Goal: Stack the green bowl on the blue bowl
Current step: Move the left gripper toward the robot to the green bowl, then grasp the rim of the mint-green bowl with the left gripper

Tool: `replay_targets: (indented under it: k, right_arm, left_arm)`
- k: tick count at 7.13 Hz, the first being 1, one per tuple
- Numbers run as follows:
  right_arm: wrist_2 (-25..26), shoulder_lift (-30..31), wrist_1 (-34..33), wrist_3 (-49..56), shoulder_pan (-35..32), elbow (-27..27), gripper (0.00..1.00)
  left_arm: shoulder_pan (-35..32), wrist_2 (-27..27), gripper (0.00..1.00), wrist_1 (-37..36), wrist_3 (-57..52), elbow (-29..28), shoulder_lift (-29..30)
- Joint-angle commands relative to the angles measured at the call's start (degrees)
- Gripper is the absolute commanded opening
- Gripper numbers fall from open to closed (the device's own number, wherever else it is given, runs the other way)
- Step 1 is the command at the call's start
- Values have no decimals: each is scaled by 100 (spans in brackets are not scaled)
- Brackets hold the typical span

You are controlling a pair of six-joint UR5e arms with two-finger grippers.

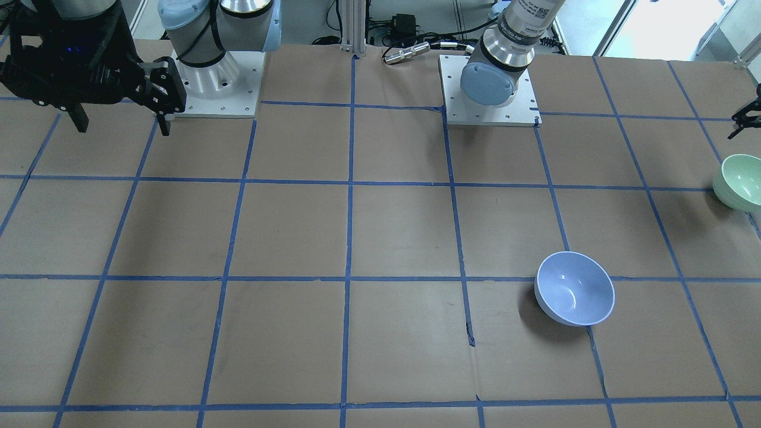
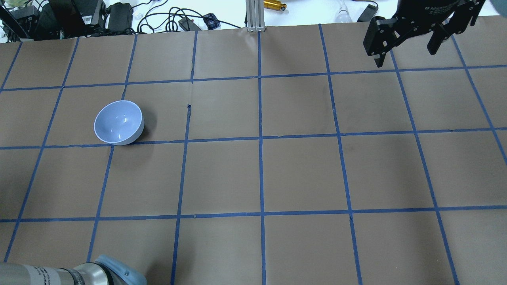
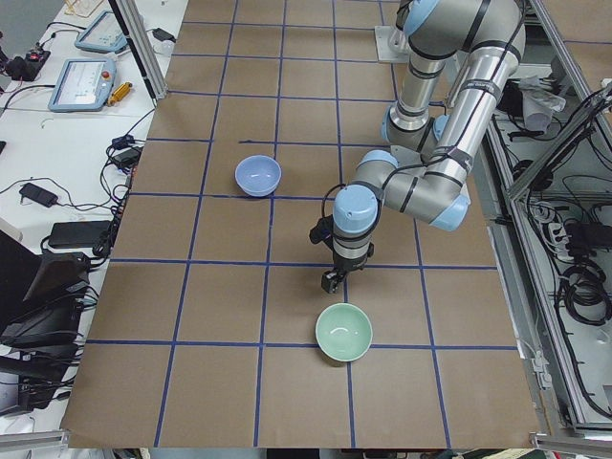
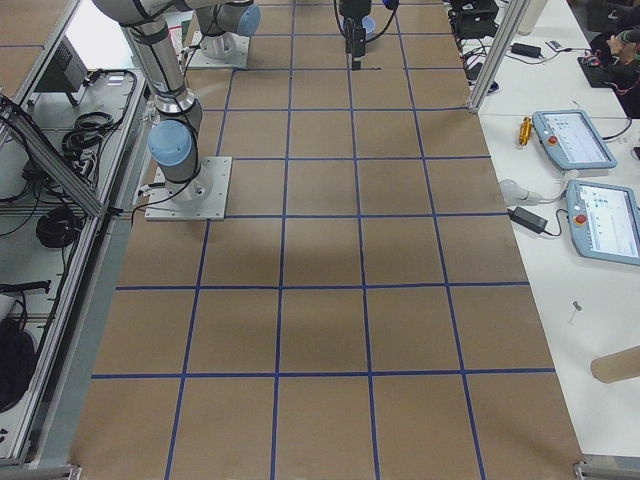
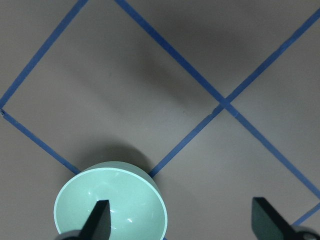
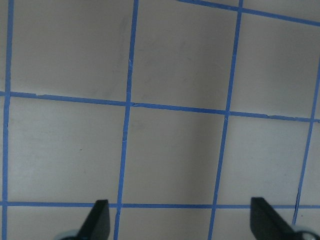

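The green bowl [image 1: 740, 181] stands upright at the table's end on my left; it also shows in the exterior left view [image 3: 343, 332] and the left wrist view [image 5: 112, 202]. The blue bowl [image 1: 575, 288] stands upright about two grid squares away, also seen from overhead [image 2: 118, 122] and from the left [image 3: 258, 176]. My left gripper [image 5: 182, 222] is open and empty, hovering above the table just beside the green bowl [image 3: 332, 280], with one finger [image 5: 101, 217] over the bowl. My right gripper [image 2: 404, 51] is open and empty, raised far off on the other side [image 1: 119, 119].
The table [image 2: 301, 174] is brown paper with a blue tape grid. The two arm bases [image 1: 220, 83] [image 1: 490, 89] stand at the robot's edge. An aluminium post [image 2: 253, 16] and cables [image 2: 166, 19] are at the far edge. Teach pendants [image 4: 575, 140] lie on a side table.
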State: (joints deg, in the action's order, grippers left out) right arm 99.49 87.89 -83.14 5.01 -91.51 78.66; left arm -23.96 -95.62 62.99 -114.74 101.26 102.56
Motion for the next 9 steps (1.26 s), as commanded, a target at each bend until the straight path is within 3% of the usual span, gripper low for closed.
replay_targets:
  k: [1,5,9]
  right_arm:
    - [0,0,0,0,1,0,100]
    - [0,0,0,0,1,0,100]
    - [0,0,0,0,1,0,100]
  left_arm:
    - [539,287,100,-453,-1088,-1,421]
    - [936,272,100,-715,-2595,-28,975]
    - [946,272,100,-1113,-2738,-63,1371]
